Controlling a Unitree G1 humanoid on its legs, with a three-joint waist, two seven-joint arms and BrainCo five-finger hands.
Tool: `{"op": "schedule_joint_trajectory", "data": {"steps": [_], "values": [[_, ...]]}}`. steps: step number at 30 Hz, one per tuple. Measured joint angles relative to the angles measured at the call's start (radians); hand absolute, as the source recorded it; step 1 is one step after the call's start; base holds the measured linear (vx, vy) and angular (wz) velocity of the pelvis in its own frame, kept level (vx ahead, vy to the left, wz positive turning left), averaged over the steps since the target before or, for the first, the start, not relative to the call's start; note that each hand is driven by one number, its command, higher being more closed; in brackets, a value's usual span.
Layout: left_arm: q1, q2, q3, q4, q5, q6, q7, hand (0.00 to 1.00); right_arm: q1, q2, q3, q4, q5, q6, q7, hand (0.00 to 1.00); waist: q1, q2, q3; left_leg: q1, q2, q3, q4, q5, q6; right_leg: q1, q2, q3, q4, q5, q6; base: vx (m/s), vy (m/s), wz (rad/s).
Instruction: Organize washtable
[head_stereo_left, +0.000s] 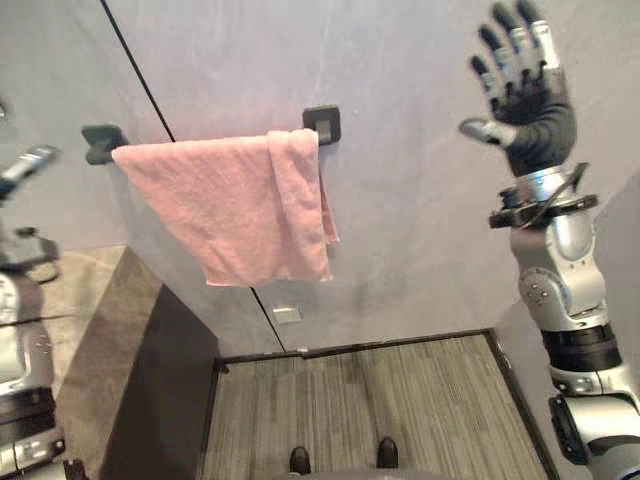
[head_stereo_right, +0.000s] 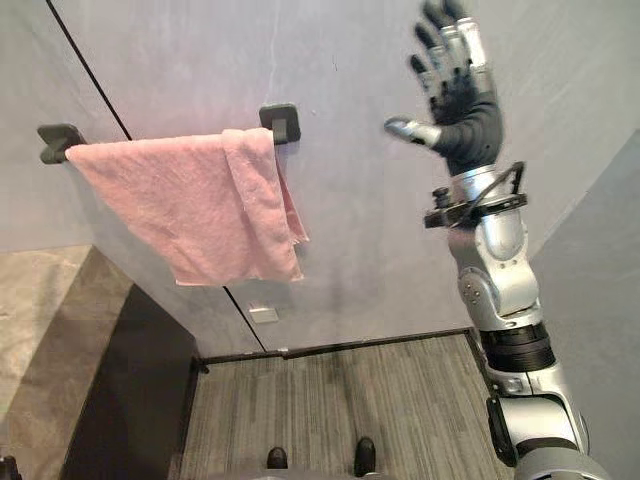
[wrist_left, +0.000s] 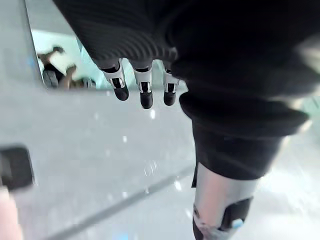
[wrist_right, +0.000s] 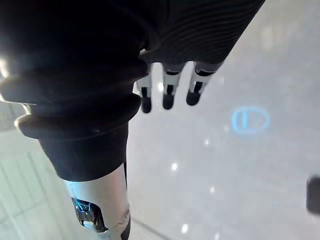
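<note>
The right hand (head_stereo_left: 530, 100) is raised, with its fingers straight and spread, and it holds nothing. The left hand (wrist_left: 142, 42) keeps its fingers straight, side by side, and touches nothing. The pink towel (head_stereo_left: 235, 200) hangs over a bar with dark brackets (head_stereo_left: 322, 122) on the grey wall (head_stereo_left: 420, 230), well apart from the right fingers, on the thumb side and lower.

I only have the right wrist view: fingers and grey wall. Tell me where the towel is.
Observer: The pink towel hangs between two dark brackets on the grey wall, doubled over near the right one.
Operator: Now the right robot hand, relative to it.
Observer: It is raised, fingers spread, to the towel's right and clear of it.
Operator: Report the left one.
Observer: The left robot hand holds nothing, fingers straight, well clear of the wall.
</note>
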Motion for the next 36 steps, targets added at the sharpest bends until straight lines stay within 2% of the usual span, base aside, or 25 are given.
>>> {"op": "schedule_joint_trajectory", "data": {"steps": [2, 6, 10, 14, 20, 26, 30, 33, 36], "values": [[0.04, -0.001, -0.107, -0.101, -0.04, -0.006, -0.064, 0.0, 0.0, -0.001, 0.098, -0.017, 0.012, 0.0, 0.029, 0.0, -0.006, -0.001, -0.001, 0.004, 0.002, 0.0, 0.0, 0.0, 0.0, 0.006, 0.001, -0.008, 0.0, -0.005, 0.006, -0.01, 0.016, 0.05], [0.098, -0.001, -0.213, -0.168, -0.135, -0.008, -0.164, 0.0, -0.003, -0.009, 0.275, -0.029, 0.049, 0.009, 0.092, 0.0, -0.014, -0.002, -0.002, 0.004, 0.003, 0.003, 0.0, 0.0, 0.0, 0.006, 0.001, -0.01, 0.0, -0.006, 0.008, 0.0, 0.0, 0.0], [0.116, -0.001, -0.261, -0.173, -0.219, -0.006, -0.211, 0.0, -0.009, -0.014, 0.374, -0.029, 0.058, 0.015, 0.127, 0.0, -0.011, -0.003, -0.003, 0.004, 0.003, 0.004, 0.0, 0.0, 0.0, 0.006, 0.001, -0.01, 0.0, -0.007, 0.01, 0.0, 0.0, 0.0], [0.116, -0.001, -0.319, -0.168, -0.27, -0.002, -0.245, 0.0, -0.095, -0.005, 0.479, 0.032, 0.058, 0.017, 0.138, 0.0, -0.002, -0.004, -0.003, 0.003, 0.003, 0.005, 0.0, 0.0, 0.0, 0.005, 0.001, -0.01, 0.0, -0.007, 0.01, 0.0, 0.0, 0.0], [0.115, -0.002, -0.338, -0.082, -0.352, 0.015, -0.273, 0.0, -0.131, 0.085, 0.526, 0.184, 0.058, 0.032, 0.153, 0.0, 0.013, -0.005, -0.004, -0.008, 0.003, -0.008, 0.0, 0.001, 0.0, 0.001, 0.0, -0.024, 0.0, -0.009, 0.011, 0.01, 0.015, 0.05], [0.079, -0.041, -0.374, 0.041, -0.366, 0.03, -0.273, 0.0, -0.179, 0.156, 0.561, 0.334, 0.054, 0.052, 0.154, 0.0, 0.035, -0.013, -0.008, -0.045, 0.004, -0.035, 0.0, 0.007, -0.006, -0.024, -0.001, -0.041, 0.0, -0.007, 0.014, 0.02, 0.024, 0.1], [0.031, -0.041, -0.413, 0.143, -0.366, 0.033, -0.269, 0.0, -0.225, 0.212, 0.561, 0.432, 0.053, 0.055, 0.146, 0.0, 0.04, -0.033, 0.001, -0.072, 0.005, -0.039, 0.0, 0.014, -0.004, -0.049, 0.0, -0.047, 0.001, 0.003, 0.0, 0.01, 0.031, 0.07], [-0.035, -0.041, -0.424, 0.19, -0.364, 0.038, -0.268, 0.0, -0.238, 0.244, 0.561, 0.441, 0.037, 0.062, 0.13, 0.0, 0.038, -0.053, 0.019, -0.085, 0.005, -0.039, 0.0, 0.015, -0.004, -0.06, 0.0, -0.046, 0.001, 0.007, -0.004, 0.01, 0.049, -0.01], [-0.102, -0.041, -0.428, 0.226, -0.363, 0.04, -0.266, 0.0, -0.245, 0.268, 0.561, 0.443, 0.031, 0.068, 0.125, 0.0, 0.034, -0.061, 0.049, -0.096, 0.004, -0.038, 0.0, 0.015, -0.003, -0.073, 0.0, -0.045, 0.001, 0.008, -0.004, 0.0, 0.044, -0.01]]}}
